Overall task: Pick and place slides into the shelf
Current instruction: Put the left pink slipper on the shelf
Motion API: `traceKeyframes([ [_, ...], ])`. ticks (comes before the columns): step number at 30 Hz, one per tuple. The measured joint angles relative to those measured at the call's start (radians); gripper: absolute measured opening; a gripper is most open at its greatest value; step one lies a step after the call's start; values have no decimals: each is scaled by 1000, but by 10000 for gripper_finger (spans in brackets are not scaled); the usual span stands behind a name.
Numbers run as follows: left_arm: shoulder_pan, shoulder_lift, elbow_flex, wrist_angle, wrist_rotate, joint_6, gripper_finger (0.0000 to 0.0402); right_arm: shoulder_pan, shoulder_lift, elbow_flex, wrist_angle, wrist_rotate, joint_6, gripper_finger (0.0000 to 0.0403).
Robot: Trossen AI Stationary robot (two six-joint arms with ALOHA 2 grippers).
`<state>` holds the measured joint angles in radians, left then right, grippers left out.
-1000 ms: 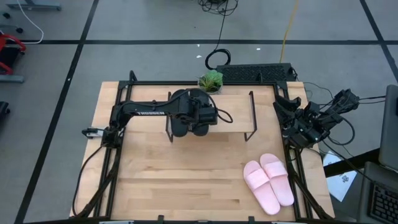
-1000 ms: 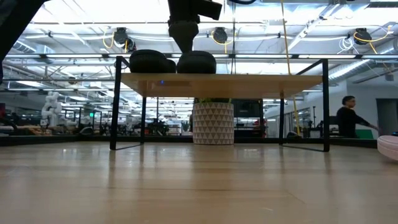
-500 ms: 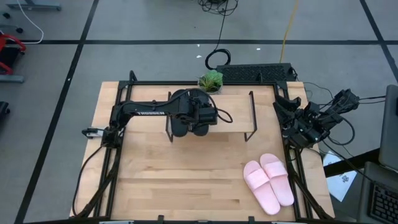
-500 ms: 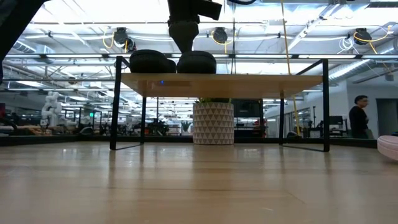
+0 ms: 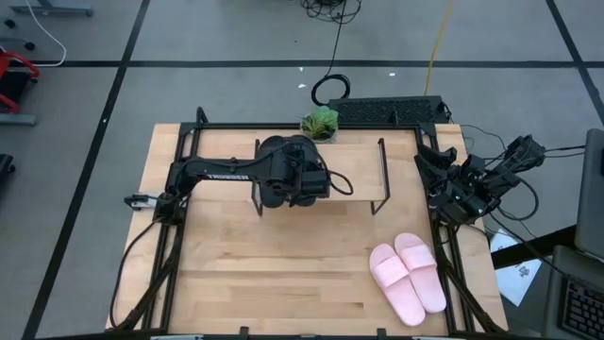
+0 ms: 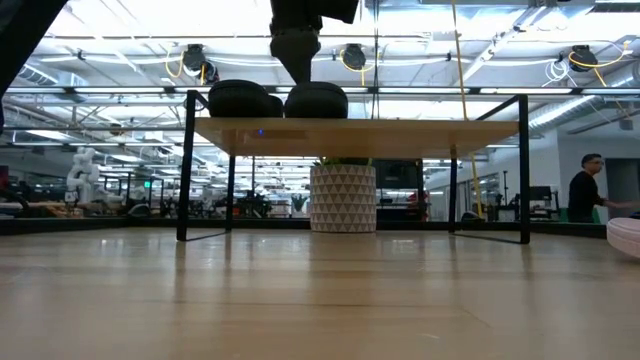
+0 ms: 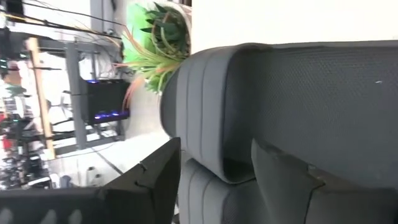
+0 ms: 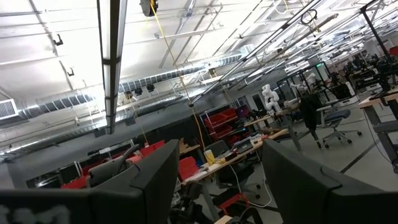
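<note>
Hovering over shelf (image 5: 359, 162), left tool (image 7: 214, 171) released above black slides (image 6: 278, 99); bright workshop behind.

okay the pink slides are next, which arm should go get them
Right. The pink slides lie on the table's right side, just in front of the parked right tool; the left tool is over the black slides on the shelf.

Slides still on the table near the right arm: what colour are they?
Pale pink slides, clearest in the high view.
</note>
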<state>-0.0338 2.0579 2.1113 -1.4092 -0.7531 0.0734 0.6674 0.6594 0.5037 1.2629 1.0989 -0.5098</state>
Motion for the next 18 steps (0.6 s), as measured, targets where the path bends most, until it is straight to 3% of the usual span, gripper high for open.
traceKeyframes([
  [10,-36,0,47,-2,-42,10,205,0,0,0,0,0,0,219],
  [18,-103,0,186,-15,-5,-1,205,0,0,0,0,0,0,219],
])
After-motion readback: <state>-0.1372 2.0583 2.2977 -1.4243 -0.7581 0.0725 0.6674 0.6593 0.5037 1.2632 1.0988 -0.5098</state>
